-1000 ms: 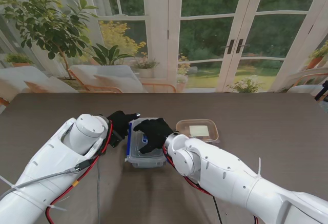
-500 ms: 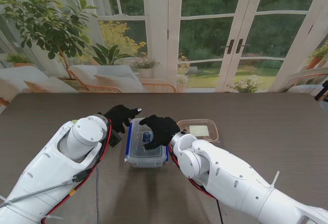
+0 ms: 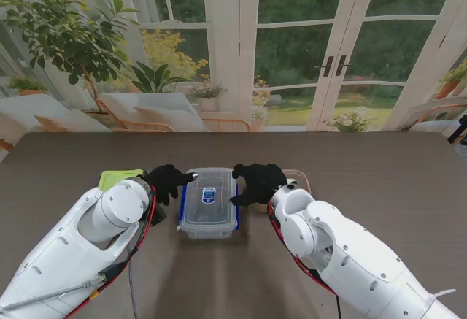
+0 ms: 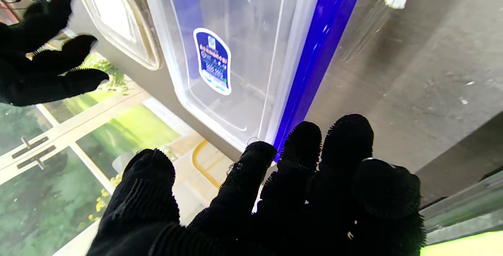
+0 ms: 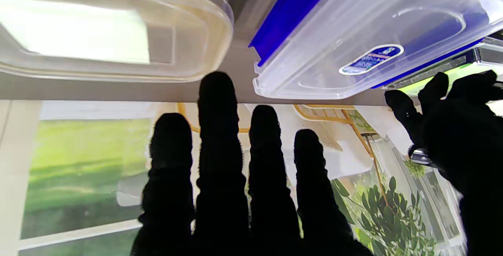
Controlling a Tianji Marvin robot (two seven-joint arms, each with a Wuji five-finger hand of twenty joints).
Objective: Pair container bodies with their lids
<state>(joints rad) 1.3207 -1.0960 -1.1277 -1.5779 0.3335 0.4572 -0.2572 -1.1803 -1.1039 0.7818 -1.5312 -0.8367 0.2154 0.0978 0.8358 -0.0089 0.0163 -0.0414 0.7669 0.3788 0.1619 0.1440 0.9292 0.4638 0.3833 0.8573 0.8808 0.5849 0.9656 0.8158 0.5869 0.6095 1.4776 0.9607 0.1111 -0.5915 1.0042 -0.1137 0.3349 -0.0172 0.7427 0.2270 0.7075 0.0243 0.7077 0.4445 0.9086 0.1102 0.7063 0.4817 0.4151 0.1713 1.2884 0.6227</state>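
My stand camera shows a green thing left of the clear box; the wrist cameras show the blue clips close up. A second ago my right hand lay on the lid. Now it is off, right of the box, covering the brown tub. My left hand is just left. Both hands hold nothing, fingers apart.

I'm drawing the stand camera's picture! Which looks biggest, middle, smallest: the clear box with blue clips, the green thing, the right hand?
1. Clear box with blue clips.
2. Right hand.
3. Green thing, though the left arm hides part of it, so its true size is unsure.
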